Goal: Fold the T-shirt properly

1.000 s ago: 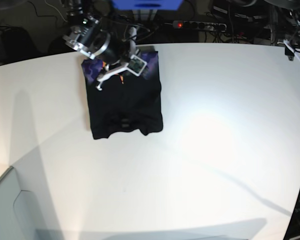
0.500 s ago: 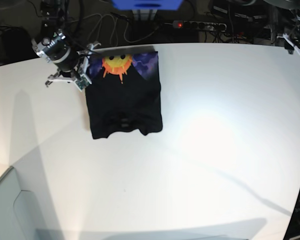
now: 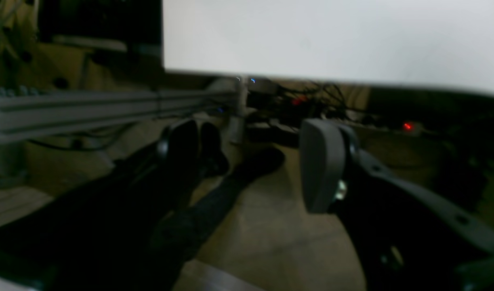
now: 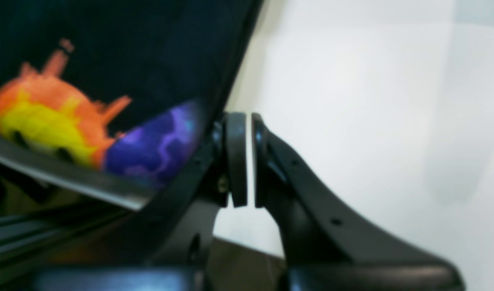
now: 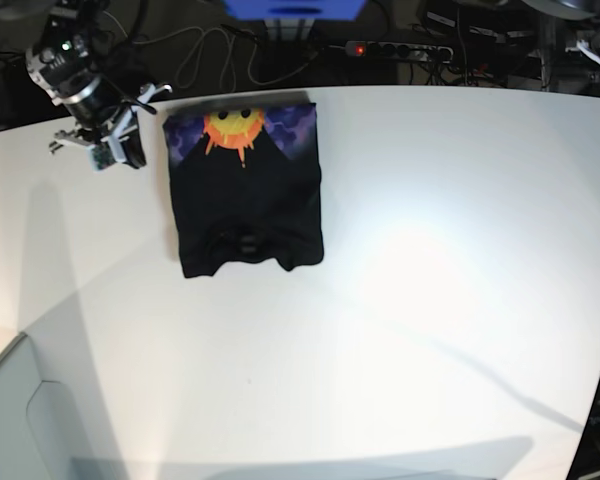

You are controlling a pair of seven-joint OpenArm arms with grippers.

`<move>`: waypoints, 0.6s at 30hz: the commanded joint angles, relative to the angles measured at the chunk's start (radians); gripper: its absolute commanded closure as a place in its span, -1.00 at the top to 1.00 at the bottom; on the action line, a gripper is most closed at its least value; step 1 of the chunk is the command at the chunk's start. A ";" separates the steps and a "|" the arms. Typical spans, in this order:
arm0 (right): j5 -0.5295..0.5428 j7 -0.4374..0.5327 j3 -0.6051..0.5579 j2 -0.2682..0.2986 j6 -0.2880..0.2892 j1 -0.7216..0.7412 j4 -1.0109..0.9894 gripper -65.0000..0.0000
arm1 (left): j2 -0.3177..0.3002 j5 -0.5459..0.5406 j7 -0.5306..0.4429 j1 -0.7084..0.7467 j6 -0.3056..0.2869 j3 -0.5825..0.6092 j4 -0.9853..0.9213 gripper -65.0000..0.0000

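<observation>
- T-shirt (image 5: pixel 248 205): black, with an orange-yellow sun and purple clouds printed along its far edge.
- Table (image 5: pixel 430 300): plain white.

Base cam looks down from high up over the whole white tabletop (image 5: pixel 430 300). Right wrist cam sits close behind its claw (image 4: pixel 249 159), sharing the black sun-print T-shirt (image 5: pixel 245 190) (blurry). Left wrist cam looks down on the tabletop's edge and the floor beyond.

A big white desk (image 5: pixel 430 300) fills most of the room. Bright light shines on its middle. Behind its far edge it is dark, with tangled black cables (image 5: pixel 210 55) and a power strip (image 5: pixel 400 49) with a small red light. A blue box (image 5: pixel 293 9) sits at the back.
</observation>
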 commanded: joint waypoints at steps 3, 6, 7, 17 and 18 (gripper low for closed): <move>0.006 0.005 0.060 -0.019 0.017 -0.097 0.016 -1.00 | 0.009 -0.078 -0.010 0.076 0.002 -0.014 -0.021 -0.27; 0.003 0.005 0.104 -0.042 0.017 -0.185 0.014 -1.00 | 0.043 -0.103 -0.010 0.100 0.002 -0.015 -0.078 -0.73; 0.001 0.005 0.116 -0.048 0.017 -0.213 0.011 -1.00 | 0.056 -0.101 -0.012 0.099 0.002 -0.014 -0.110 -0.91; 0.001 0.019 0.121 0.022 0.017 -0.220 -0.385 -1.00 | 0.107 0.095 -0.374 0.034 0.002 0.256 -0.512 -1.00; 0.001 0.036 0.121 0.033 0.017 -0.180 -0.463 -1.00 | 0.110 0.124 -0.426 0.015 0.002 0.290 -0.569 -1.00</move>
